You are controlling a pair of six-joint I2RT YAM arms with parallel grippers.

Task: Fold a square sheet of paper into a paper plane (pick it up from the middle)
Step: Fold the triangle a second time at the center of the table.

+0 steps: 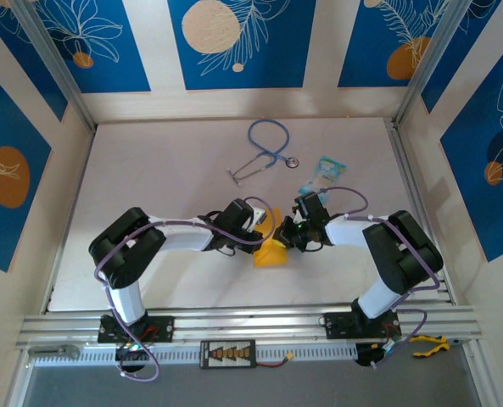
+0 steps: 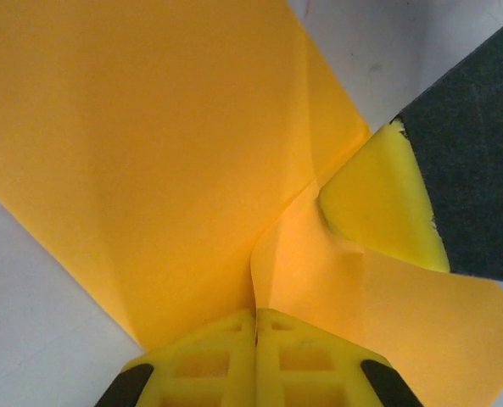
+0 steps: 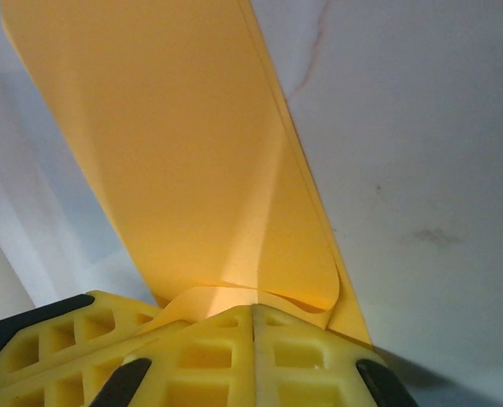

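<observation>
The square sheet of paper (image 1: 272, 253) is orange-yellow and folded into layers, held just above the table (image 1: 149, 186) between both arms. My left gripper (image 1: 266, 231) is shut on it; in the left wrist view the left gripper (image 2: 255, 315) pinches a crease of the paper (image 2: 149, 153), and a yellow fingertip of the right gripper (image 2: 378, 203) presses the paper from the right. My right gripper (image 1: 283, 239) is shut on it too. In the right wrist view the right gripper (image 3: 254, 309) clamps the bunched lower edge of a long folded flap (image 3: 192, 153). No finished dart shape is visible.
A blue stethoscope (image 1: 264, 153) lies at the back middle of the table. To its right sits a light-blue printed packet (image 1: 323, 172). The aluminium rail (image 1: 251, 324) runs along the near edge, with a yellow-handled tool (image 1: 429, 343) at its right end.
</observation>
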